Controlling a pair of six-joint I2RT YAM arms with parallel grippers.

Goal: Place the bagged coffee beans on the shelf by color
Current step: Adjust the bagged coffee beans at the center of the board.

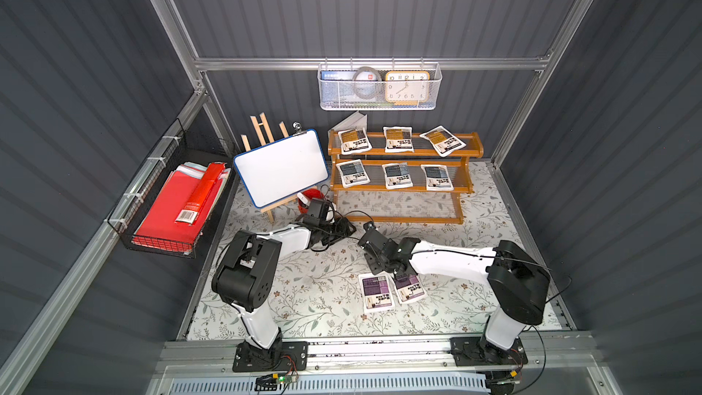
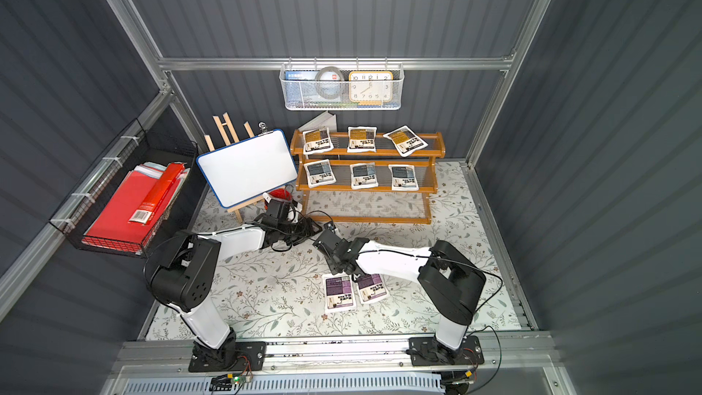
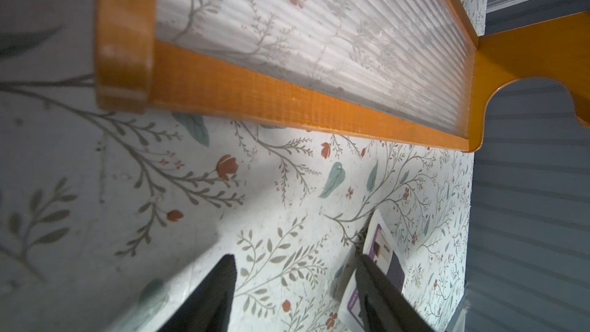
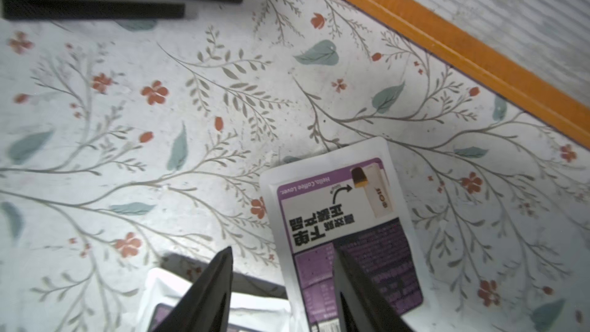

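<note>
Evidently two colours are already sorted: three amber pouches lie along the top tier of the shelf and three blue-grey pouches along the middle one, while the bottom tier is bare. Three purple pouches lie label-up on the floral worktop in front of the shelf. Two of them are side by side, and whether their edges touch or overlap I cannot tell; the third shows under the right hand, its label turned the other way. The right hand hangs just over them with its fingers spread and nothing between them. The left hand is near the shelf's left foot, also spread and empty. These pouches look light, soft and a little puffy, with a smooth film skin that is likely to be slippery and contents that would shift under pressure. A flat squeeze on the middle could therefore skid off. The better hold is probably across a flat sealed border or a corner of the nearer pouch, with one finger worked under the edge. Taking the outer one first should avoid dragging its neighbour. Being limp, it will likely droop from the pinch, so it should go low and flat onto the slats.
</note>
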